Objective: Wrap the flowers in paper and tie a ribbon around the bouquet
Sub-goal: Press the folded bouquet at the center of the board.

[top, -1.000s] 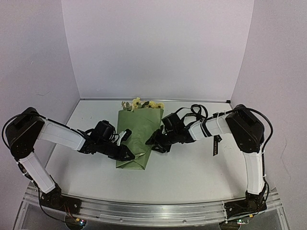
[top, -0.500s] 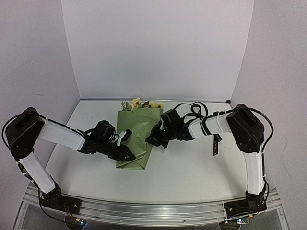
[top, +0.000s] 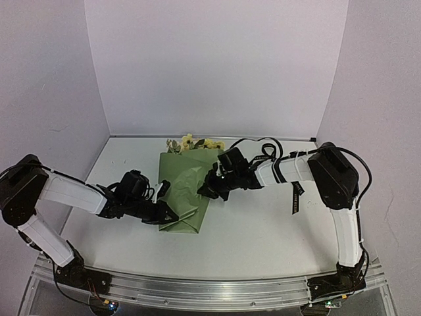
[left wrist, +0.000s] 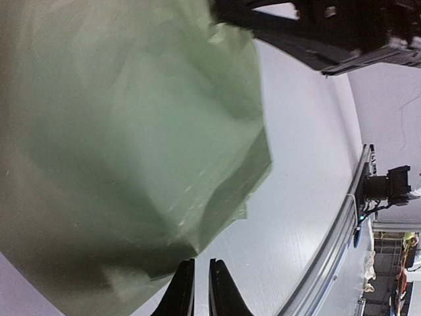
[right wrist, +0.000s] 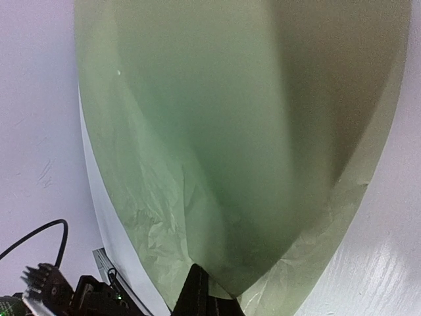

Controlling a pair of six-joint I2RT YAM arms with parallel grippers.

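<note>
The olive-green paper (top: pixel 184 187) lies folded over the flowers (top: pixel 194 143), whose pale blossoms stick out at its far end. My right gripper (top: pixel 206 190) is at the paper's right edge. In the right wrist view it (right wrist: pixel 200 270) is shut on that edge, and the sheet (right wrist: pixel 250 131) bulges up ahead of it. My left gripper (top: pixel 168 214) sits at the near left corner of the bundle. Its fingers (left wrist: pixel 201 262) stand almost together with nothing between them, the paper's (left wrist: pixel 131 131) corner just off the left tip. I can pick out the ribbon on the table.
A short black strip with pale lettering (top: pixel 294 197) lies on the table by my right forearm. White walls close the table (top: pixel 263 230) at the back and on both sides. A metal rail (top: pixel 210 289) runs along the near edge.
My right gripper has shut on the paper's right edge and moved slightly toward the back. The left arm has drawn back to the left and lowered, its gripper now beside the near corner.
</note>
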